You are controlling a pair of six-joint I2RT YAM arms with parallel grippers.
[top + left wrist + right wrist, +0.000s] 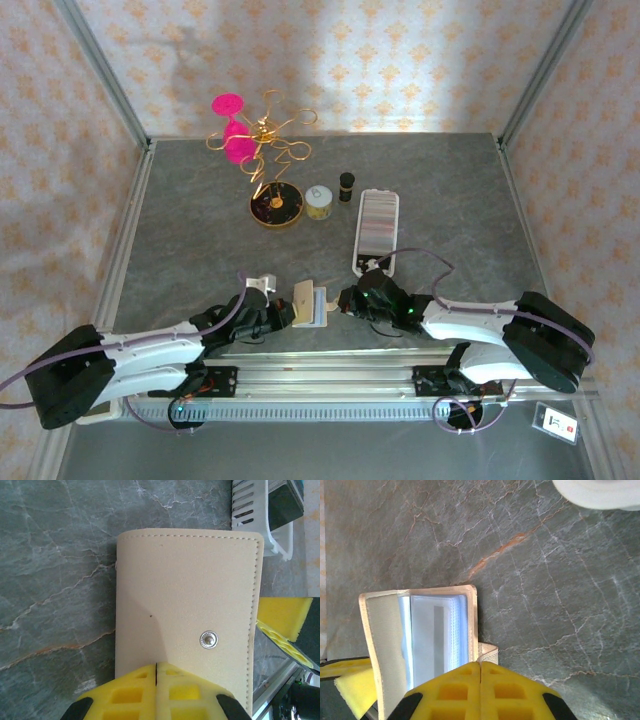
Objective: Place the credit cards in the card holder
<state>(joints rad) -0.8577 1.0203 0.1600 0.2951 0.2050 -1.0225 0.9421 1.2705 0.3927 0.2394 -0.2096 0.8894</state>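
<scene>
"Reading your feeds from here: where's the wallet?"

"At 6 o'clock on the table (180, 240), near my arm bases. The wallet (310, 303) lies between my left gripper (288, 316) at its 8 o'clock and my right gripper (343, 300) at its 3."

"Anything in it?"

"It's open. My right wrist view shows a pale card (437, 640) with a grey stripe tucked between its cream walls. I can't tell if a second card sits behind it."

"Grippers?"

"Both have their yellow pads pressed together at the wallet's edge. That edge is hidden under the pads, so I can't tell whether either pinches anything."

"Materials?"

"Matte stitched cream cover with one round metal stud (209, 640). The table is grey veined stone."

"Other containers?"

"A long white basket (376, 230) with a row of cards sits at the wallet's 1 o'clock. A small round jar (319, 203) is beside a gold wire stand (272, 190) at 11. The jar's contents are too small to make out."
</scene>
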